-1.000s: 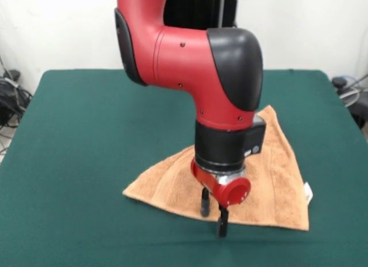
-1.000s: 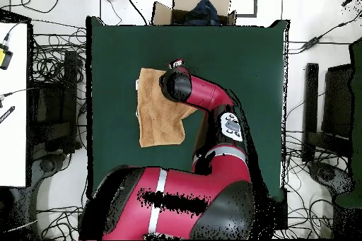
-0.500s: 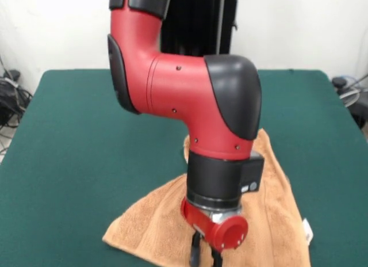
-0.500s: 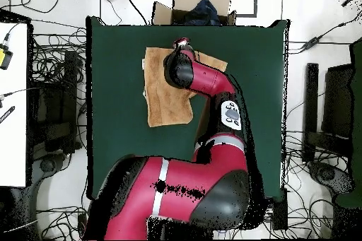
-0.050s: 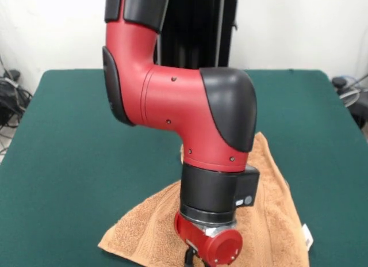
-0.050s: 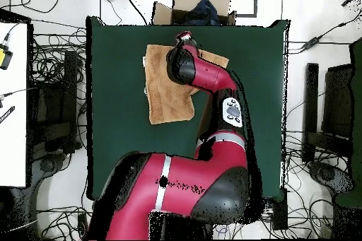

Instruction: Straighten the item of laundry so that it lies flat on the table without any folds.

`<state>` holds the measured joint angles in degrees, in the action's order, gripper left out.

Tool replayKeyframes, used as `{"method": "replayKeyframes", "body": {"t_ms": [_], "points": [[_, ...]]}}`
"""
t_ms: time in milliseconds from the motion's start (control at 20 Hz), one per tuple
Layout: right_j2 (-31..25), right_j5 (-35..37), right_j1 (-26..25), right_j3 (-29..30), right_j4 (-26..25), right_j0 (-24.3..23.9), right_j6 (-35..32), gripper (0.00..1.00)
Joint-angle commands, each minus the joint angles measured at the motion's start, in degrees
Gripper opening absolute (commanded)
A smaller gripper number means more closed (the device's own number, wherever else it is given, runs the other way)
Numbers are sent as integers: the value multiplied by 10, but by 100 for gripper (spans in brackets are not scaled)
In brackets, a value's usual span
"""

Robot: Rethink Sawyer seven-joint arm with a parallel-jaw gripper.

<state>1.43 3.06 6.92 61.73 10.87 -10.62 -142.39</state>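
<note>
An orange-tan terry towel (image 5: 270, 221) was seen folded on the dark green felt surface (image 5: 75, 134). The end effector (image 6: 184, 37), grip state untellable, was apparently dragging its edge; unfolding seemed next.

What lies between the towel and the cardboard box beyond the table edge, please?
In the overhead view, only a bare strip of green table separates the towel from the cardboard box.

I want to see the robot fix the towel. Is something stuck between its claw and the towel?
Nothing visible is. The gripper is right over the towel. Its tips drop out of the picture.
</note>
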Motion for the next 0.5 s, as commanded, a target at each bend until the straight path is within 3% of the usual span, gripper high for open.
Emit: {"method": "replayKeyframes", "body": {"t_ms": [50, 200, 500], "points": [[22, 133, 99, 188, -5, 18, -56, 100], [29, 210, 166, 238, 6, 23, -56, 100], [30, 283, 235, 267, 4, 12, -44, 100]]}}
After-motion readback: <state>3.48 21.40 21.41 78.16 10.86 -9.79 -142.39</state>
